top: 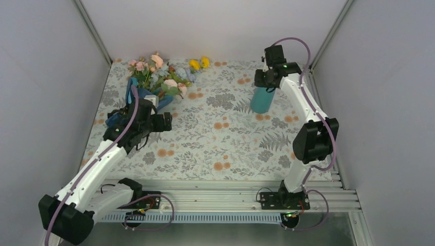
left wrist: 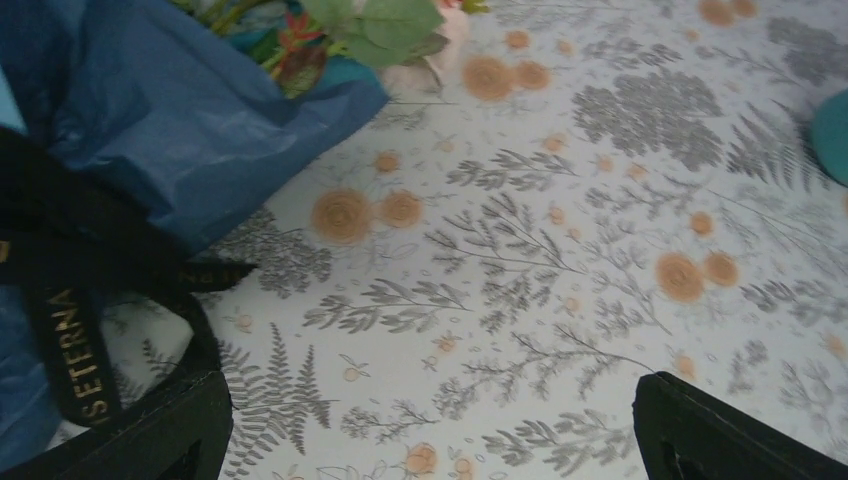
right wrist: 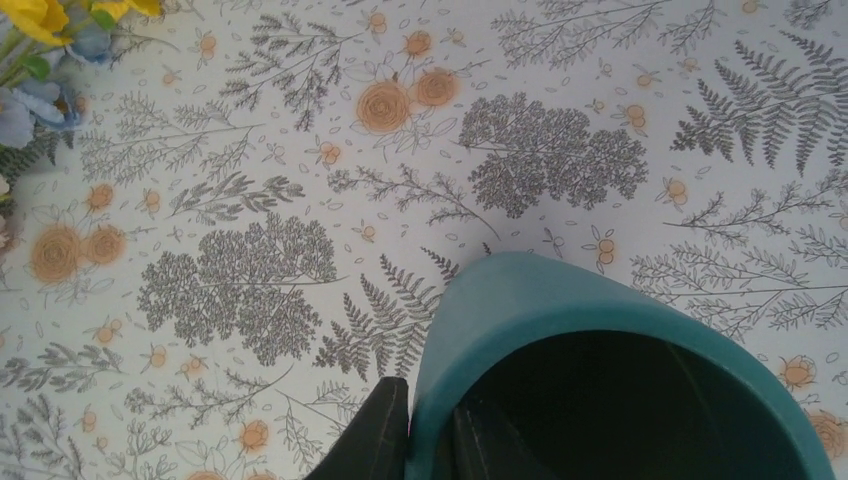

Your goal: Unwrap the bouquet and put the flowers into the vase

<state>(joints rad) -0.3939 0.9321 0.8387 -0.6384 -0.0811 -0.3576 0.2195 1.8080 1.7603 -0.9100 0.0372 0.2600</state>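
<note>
Rim of vase [right wrist: 560, 290] in pinch of right gripper [right wrist: 415, 440]; left gripper [left wrist: 440, 440] spread wide, bouquet [left wrist: 200, 130] just beside

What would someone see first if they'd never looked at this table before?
Probably the colourful bouquet lying at the far left of the flowery tablecloth, its pink, blue and yellow flowers spilling out of crinkly blue paper. Next comes the teal vase, standing at the far right with the right claw pinching its rim. The left claw hangs wide open beside the blue paper.
</note>
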